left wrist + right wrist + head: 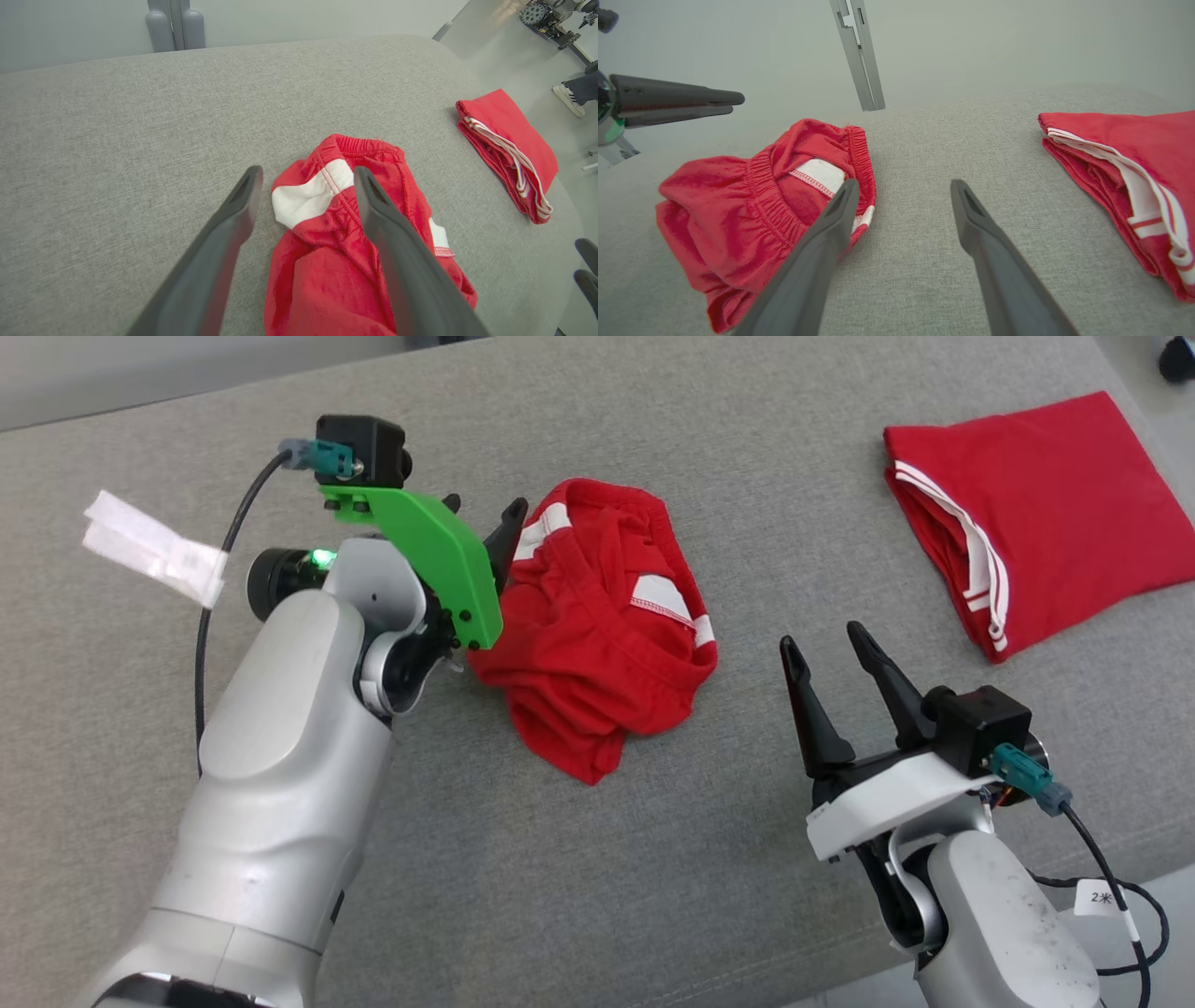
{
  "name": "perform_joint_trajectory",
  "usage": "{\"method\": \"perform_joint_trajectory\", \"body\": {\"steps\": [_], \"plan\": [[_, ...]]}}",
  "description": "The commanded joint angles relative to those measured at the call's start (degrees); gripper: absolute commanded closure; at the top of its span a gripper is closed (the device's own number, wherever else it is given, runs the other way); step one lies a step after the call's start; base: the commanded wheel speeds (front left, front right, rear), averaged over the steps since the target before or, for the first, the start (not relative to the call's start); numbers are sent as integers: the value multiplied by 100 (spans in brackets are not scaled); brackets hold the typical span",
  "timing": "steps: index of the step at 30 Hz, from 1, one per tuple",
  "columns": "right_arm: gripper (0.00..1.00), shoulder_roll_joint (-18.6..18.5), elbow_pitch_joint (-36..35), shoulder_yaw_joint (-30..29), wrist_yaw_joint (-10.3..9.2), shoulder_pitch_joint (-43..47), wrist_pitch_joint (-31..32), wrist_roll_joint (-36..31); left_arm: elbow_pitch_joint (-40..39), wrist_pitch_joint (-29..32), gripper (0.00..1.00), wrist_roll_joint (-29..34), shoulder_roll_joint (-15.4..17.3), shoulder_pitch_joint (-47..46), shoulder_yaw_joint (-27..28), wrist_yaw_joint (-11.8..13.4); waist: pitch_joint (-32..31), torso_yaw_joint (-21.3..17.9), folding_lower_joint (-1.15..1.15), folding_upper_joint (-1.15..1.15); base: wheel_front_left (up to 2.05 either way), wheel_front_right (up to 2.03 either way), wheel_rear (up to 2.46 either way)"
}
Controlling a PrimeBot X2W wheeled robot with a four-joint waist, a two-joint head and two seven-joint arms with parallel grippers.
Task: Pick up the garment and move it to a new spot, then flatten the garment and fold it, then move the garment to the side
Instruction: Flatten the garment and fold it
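Table: grey cloth-covered top [653, 877]; two red pieces lie on it, well apart.
Garment: red shorts with white stripes [597, 644], crumpled in a heap near the middle of the table, in front of the left arm.
Garment axis: the long way runs away from the robot. The elastic waistband [366, 145] is at the far end, and the heap narrows to a point at the near end.
Garment opening: in the right wrist view the waistband gapes toward the right gripper, with a white patch showing inside.
Folded piece: red with white trim [1036, 513], flat at the far right of the table, its layered edge facing the heap.
Left gripper: [485, 518] at the heap's far left edge, jaws wide apart and holding nothing. In its own wrist view the fingers [233, 224] straddle the white stripe by the waistband. From the right wrist view it [733, 103] hangs above the cloth without touching it.
Right gripper: [823, 642] over bare table between heap and folded piece, jaws wide apart, empty. It is nearer the heap, just beside its right edge.
Tag: white label [154, 546] on the left arm's cable.
Shoe: a person's foot [567, 99] on the floor beyond the table.
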Motion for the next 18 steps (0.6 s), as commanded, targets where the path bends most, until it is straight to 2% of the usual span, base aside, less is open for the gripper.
{"method": "perform_joint_trajectory", "body": {"steps": [1, 8, 11, 13, 18], "plan": [[0, 28, 54, 34, -9, -98, -66, 66, 50, 77, 0, -34, 3, -236, -40, 82, 396, -430, 0, 0, 0, 0, 0], [0, 54, 250, 164, -9, -265, -237, 148, 457, 441, 0, -25, -29, -756, -329, 650, 619, -754, 0, 0, 0, 0, 0], [0, 68, 291, 153, -9, -293, -279, 162, 550, 437, 0, -44, -26, -871, -364, 682, 682, -825, 0, 0, 0, 0, 0], [0, 71, 313, 155, -9, -320, -304, 179, 696, 437, 0, 165, 65, -922, -507, 762, 715, -853, 0, 0, 0, 0, 0], [0, 76, 374, 138, -9, -351, -344, 204, 1040, 724, 0, 536, 259, -1067, -782, 1069, 728, -844, 0, 0, 0, 0, 0]]}}
